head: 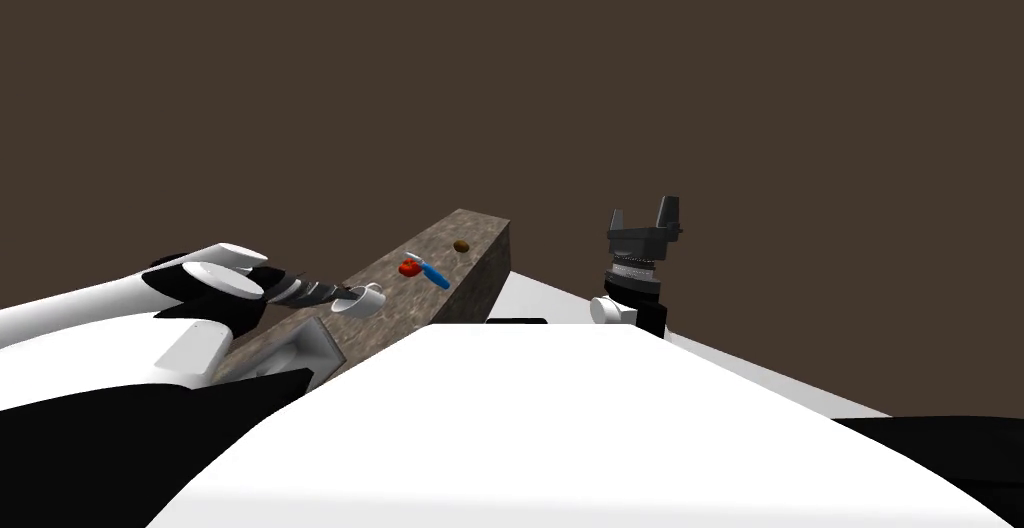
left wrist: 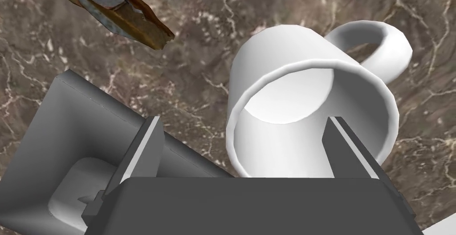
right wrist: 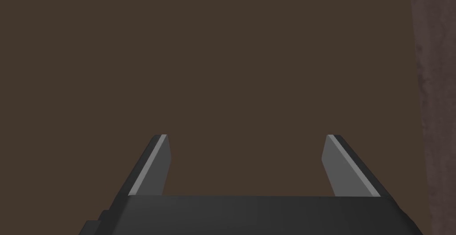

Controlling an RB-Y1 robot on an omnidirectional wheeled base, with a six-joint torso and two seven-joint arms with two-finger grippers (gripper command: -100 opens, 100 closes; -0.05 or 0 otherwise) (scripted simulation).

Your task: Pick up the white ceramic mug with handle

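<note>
A plain white mug (left wrist: 285, 63) with a loop handle (left wrist: 383, 45) stands on a brown marbled counter (left wrist: 200, 54), its mouth turned toward my left hand. My left gripper (left wrist: 244, 127) is open at the mug. One finger (left wrist: 343, 147) sits over the mouth near the far rim, and the other finger (left wrist: 149, 147) stands outside the mug wall, so one side of the rim lies between them. In the head view the mug (head: 364, 300) is just past the left gripper (head: 342, 295). My right gripper (head: 645, 214) is raised at the right, open and empty (right wrist: 245, 156).
A grey block-like fixture (left wrist: 67, 147) lies right beside the mug on the counter (head: 470, 242). A rusty brown scrap (left wrist: 120, 14) sits beyond it. Farther along are a red thing (head: 409, 268), a blue thing (head: 434, 274) and a small brown thing (head: 461, 246).
</note>
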